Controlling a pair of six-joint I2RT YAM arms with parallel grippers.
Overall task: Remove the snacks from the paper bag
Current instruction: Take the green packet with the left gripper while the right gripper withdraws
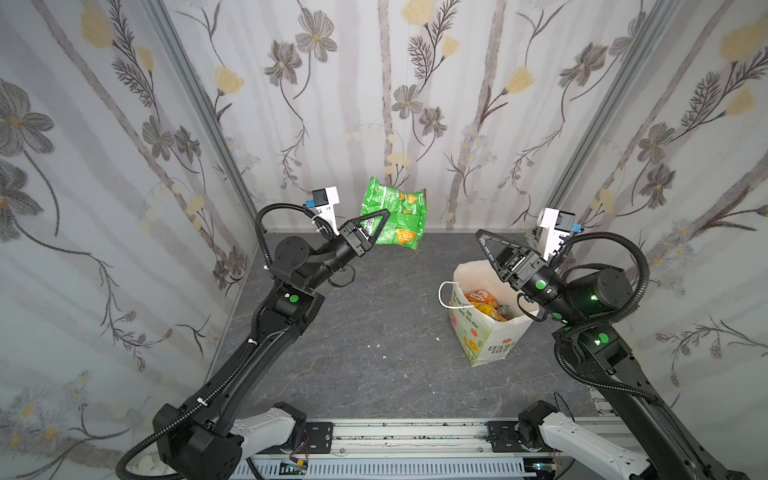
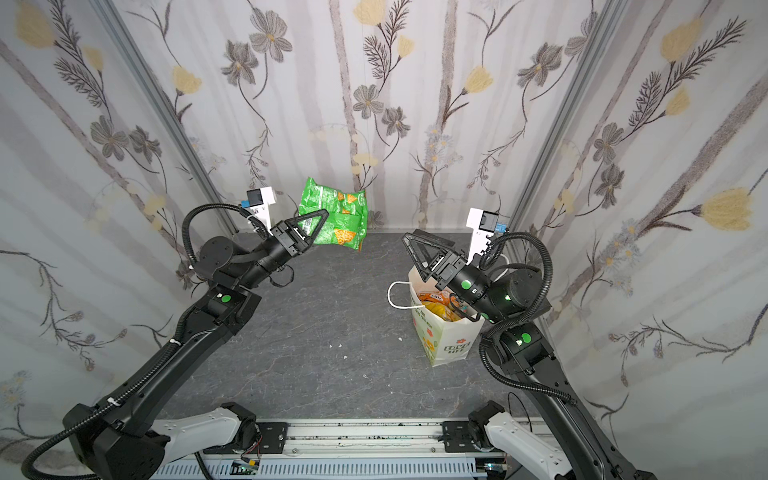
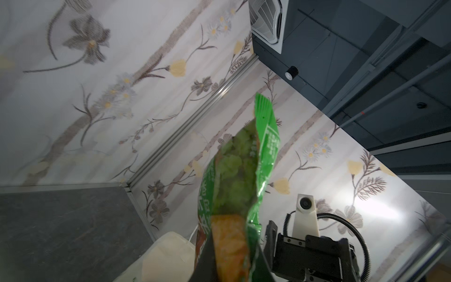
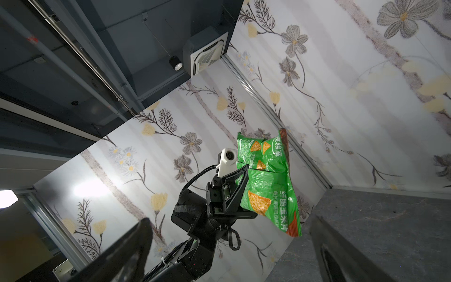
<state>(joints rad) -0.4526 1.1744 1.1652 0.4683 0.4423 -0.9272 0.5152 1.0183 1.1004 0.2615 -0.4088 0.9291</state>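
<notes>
A green snack packet [image 1: 395,212] [image 2: 336,212] hangs in the air near the back wall, left of centre, with my left gripper [image 1: 380,224] [image 2: 320,218] [image 3: 229,263] shut on its lower part. The right wrist view shows that packet [image 4: 268,180] face on. The white paper bag [image 1: 490,336] [image 2: 444,340] stands upright at the right, its mouth open. Inside it lie an orange packet [image 1: 478,297] and a yellow one [image 1: 488,309]. Above the bag's mouth my right gripper [image 1: 488,249] [image 2: 415,245] [image 4: 230,219] is open and holds nothing.
The dark grey table [image 1: 374,332] is walled by floral panels on three sides. A metal rail [image 1: 407,432] runs along the front edge between the arm bases. A few white crumbs [image 1: 376,345] lie mid-table. The bag's cord handle [image 1: 442,293] droops leftward.
</notes>
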